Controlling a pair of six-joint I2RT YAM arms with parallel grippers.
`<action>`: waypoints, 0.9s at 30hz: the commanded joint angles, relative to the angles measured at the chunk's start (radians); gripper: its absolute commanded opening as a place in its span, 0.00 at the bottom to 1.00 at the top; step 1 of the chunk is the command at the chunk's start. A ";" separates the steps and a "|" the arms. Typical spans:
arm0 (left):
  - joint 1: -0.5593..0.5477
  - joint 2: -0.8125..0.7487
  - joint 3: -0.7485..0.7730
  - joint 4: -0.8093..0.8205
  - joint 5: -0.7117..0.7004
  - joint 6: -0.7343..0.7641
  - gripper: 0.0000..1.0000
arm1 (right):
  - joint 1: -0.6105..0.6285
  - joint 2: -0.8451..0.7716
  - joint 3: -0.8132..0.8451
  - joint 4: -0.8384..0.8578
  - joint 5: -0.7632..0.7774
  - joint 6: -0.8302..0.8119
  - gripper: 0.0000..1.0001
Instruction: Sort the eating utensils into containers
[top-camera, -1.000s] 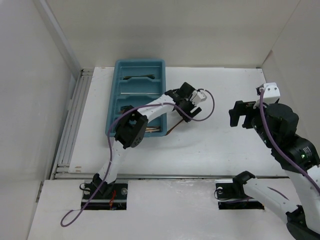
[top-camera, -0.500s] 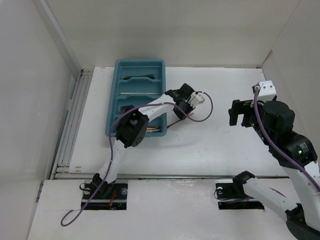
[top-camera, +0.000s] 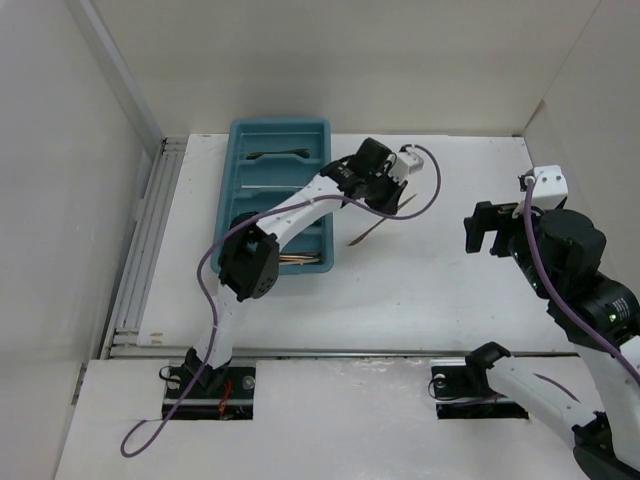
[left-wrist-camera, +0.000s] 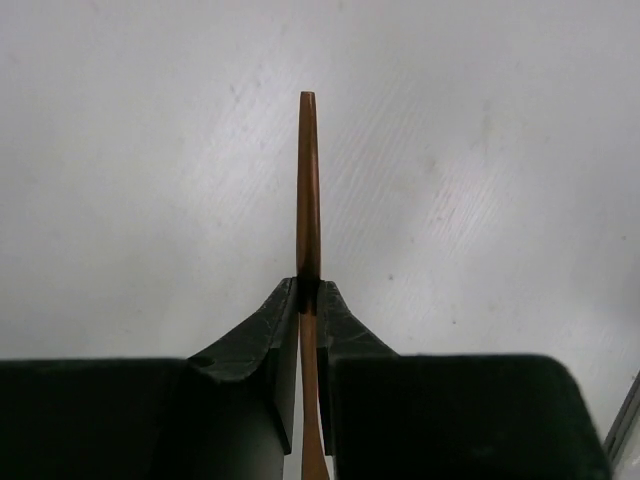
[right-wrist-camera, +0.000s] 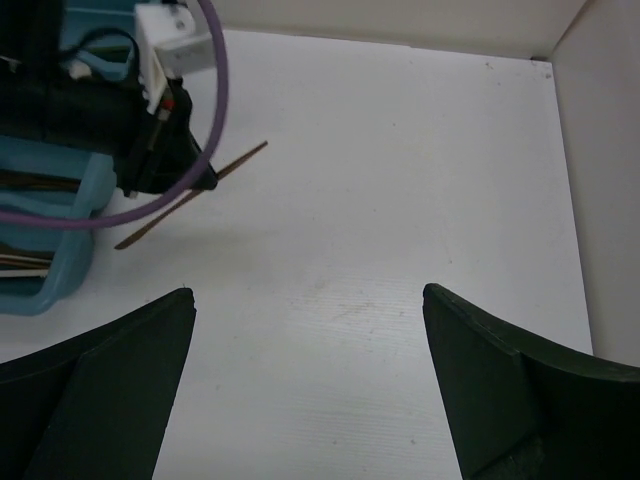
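My left gripper (left-wrist-camera: 308, 290) is shut on a slim copper-coloured utensil (left-wrist-camera: 307, 170), seen edge-on; its thin end sticks out past the fingertips over the white table. From above, that utensil (top-camera: 362, 236) hangs slanted under the left gripper (top-camera: 388, 208), just right of the teal tray (top-camera: 280, 129). The right wrist view shows the same utensil (right-wrist-camera: 235, 163) and the tray's corner (right-wrist-camera: 45, 290). Inside the tray lie a dark piece (top-camera: 278, 154), thin silver chopsticks (top-camera: 280, 185) and copper pieces (top-camera: 300, 260). My right gripper (right-wrist-camera: 305, 292) stands open and empty, far right (top-camera: 487, 230).
A purple cable (top-camera: 425, 185) loops off the left wrist over the table beside the tray. White walls enclose the table at the back and both sides. A metal rail (top-camera: 145, 250) runs along the left edge.
The left gripper shut on the copper utensil and carried it up and toward the far side, off the table. The right arm shifted only slightly.
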 joint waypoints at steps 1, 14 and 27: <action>0.004 -0.203 -0.020 0.187 0.037 0.002 0.00 | -0.001 -0.004 0.041 0.051 -0.007 0.025 1.00; 0.324 -0.180 0.002 0.578 -0.160 0.575 0.00 | -0.001 0.234 0.032 0.400 -0.068 -0.082 1.00; 0.521 0.052 -0.052 0.652 0.023 0.794 0.00 | -0.021 0.748 0.345 0.512 -0.180 -0.215 1.00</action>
